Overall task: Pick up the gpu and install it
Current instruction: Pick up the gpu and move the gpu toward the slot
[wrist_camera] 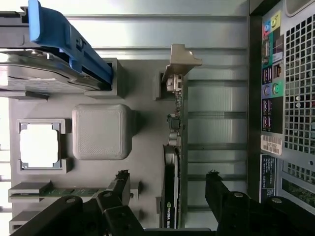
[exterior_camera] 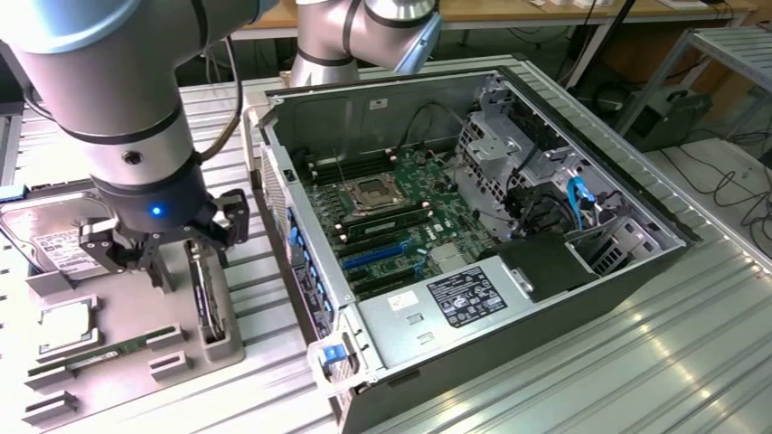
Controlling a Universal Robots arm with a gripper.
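Observation:
The gpu (wrist_camera: 172,177) stands on edge in a slot of the grey parts holder (wrist_camera: 142,98), its silver end bracket (wrist_camera: 180,61) at one end. In the exterior view the gpu (exterior_camera: 208,303) is a thin dark card at the holder's edge nearest the computer case. My gripper (wrist_camera: 167,181) hovers just above it, open, with one black finger (wrist_camera: 120,183) on each side of the card and a gap on both sides. In the exterior view the gripper (exterior_camera: 169,253) hangs low over the holder (exterior_camera: 181,357), at the exterior view's left.
The open computer case (exterior_camera: 483,226) lies beside the holder with its motherboard (exterior_camera: 399,217) exposed; its rear panel (wrist_camera: 290,98) is close to the gpu. The holder also carries a hard drive (wrist_camera: 44,54) with a blue rail, a processor (wrist_camera: 39,145) and a green memory stick (wrist_camera: 59,192).

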